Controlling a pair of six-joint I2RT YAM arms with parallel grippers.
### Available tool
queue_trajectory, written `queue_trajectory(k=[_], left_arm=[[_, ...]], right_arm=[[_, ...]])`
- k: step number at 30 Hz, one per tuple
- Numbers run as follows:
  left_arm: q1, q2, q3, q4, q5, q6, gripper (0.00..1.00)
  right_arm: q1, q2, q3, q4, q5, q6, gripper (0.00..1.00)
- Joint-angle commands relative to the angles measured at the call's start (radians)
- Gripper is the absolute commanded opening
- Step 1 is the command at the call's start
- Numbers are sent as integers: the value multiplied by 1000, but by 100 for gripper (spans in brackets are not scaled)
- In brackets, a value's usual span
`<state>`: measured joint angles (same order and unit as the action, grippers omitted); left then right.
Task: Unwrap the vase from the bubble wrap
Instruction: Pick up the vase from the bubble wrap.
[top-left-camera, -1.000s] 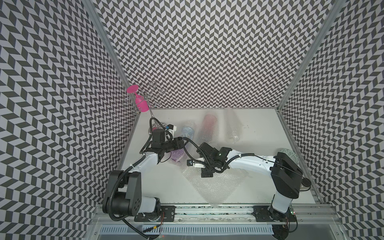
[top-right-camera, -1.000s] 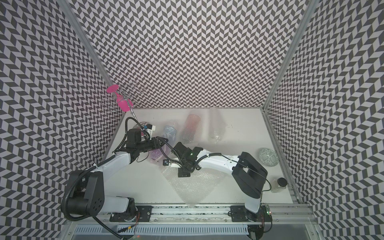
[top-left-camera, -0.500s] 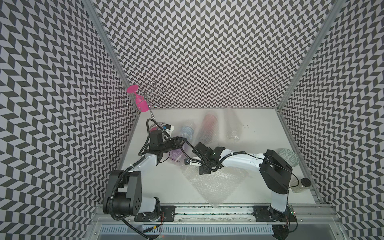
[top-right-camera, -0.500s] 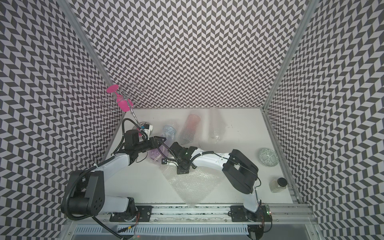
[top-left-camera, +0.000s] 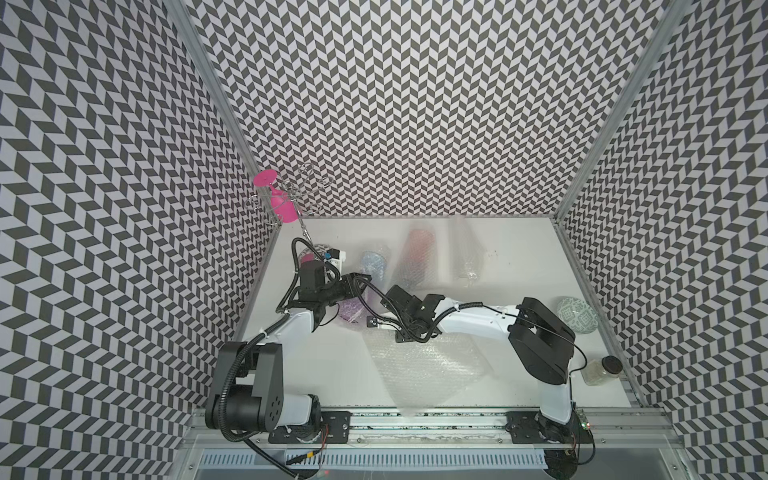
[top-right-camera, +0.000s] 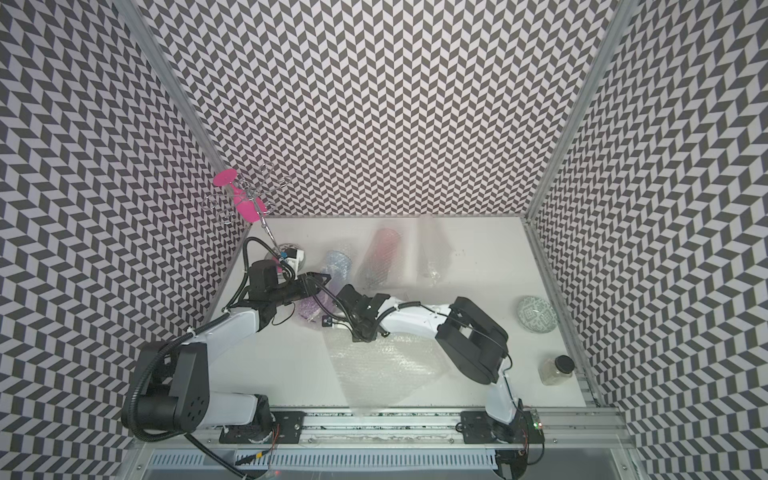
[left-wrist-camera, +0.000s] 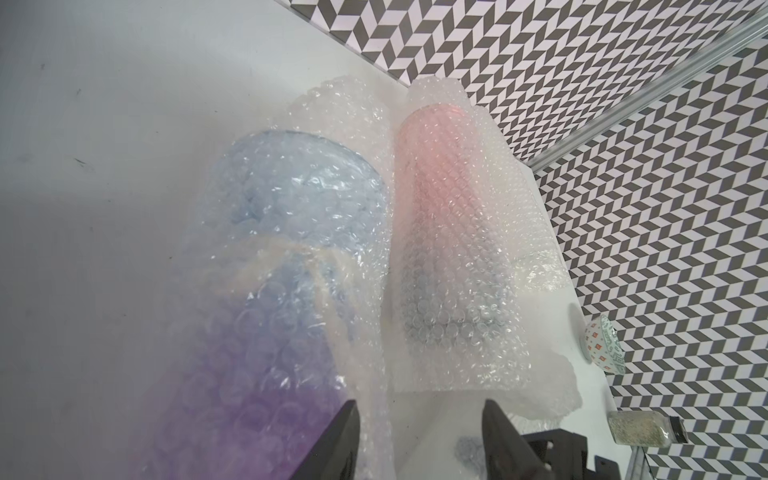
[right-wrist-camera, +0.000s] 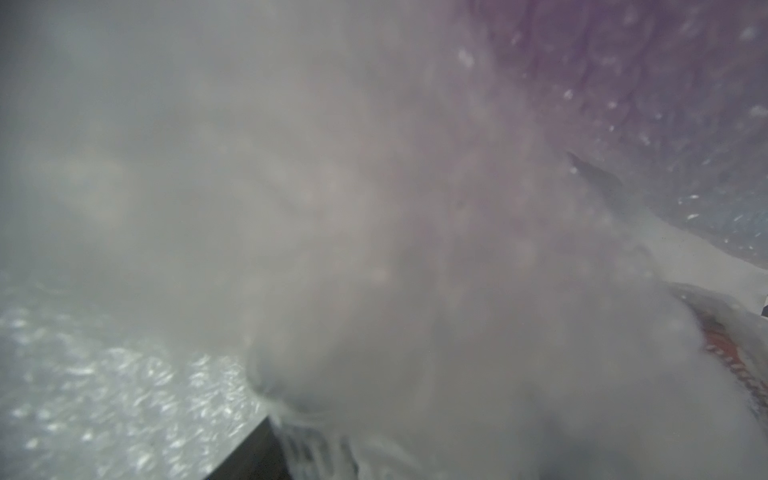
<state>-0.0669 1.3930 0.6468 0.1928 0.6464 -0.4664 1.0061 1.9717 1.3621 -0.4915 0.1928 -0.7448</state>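
Right wrist view blurred, bubble wrap (right-wrist-camera: 332, 208) pressed close; right pincer (top-left-camera: 388, 296) mostly hidden, state untellable.

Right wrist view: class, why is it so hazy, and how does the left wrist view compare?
Right wrist view: bubble wrap close against the lens, out of focus, a grey haze; left wrist view: sharp on the red wrapped vase, glare glints on its bubbles.

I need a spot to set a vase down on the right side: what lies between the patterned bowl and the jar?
Nothing: in a top view the table between the bowl and the jar is bare.
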Motion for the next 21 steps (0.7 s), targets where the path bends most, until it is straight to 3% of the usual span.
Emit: queue_trajectory(k=[1, 8, 21], left_arm=[[0, 31, -59, -141, -40, -22, 49], [0, 10, -57, -157, -67, -14, 49], [-3, 7, -43, -188, -80, 8, 49]], right_arm=[[-2, 1, -45, -42, -2, 10, 59], [-5, -59, -99, -27, 25, 25, 47], [-76, -213, -67, 52, 3, 96, 8]])
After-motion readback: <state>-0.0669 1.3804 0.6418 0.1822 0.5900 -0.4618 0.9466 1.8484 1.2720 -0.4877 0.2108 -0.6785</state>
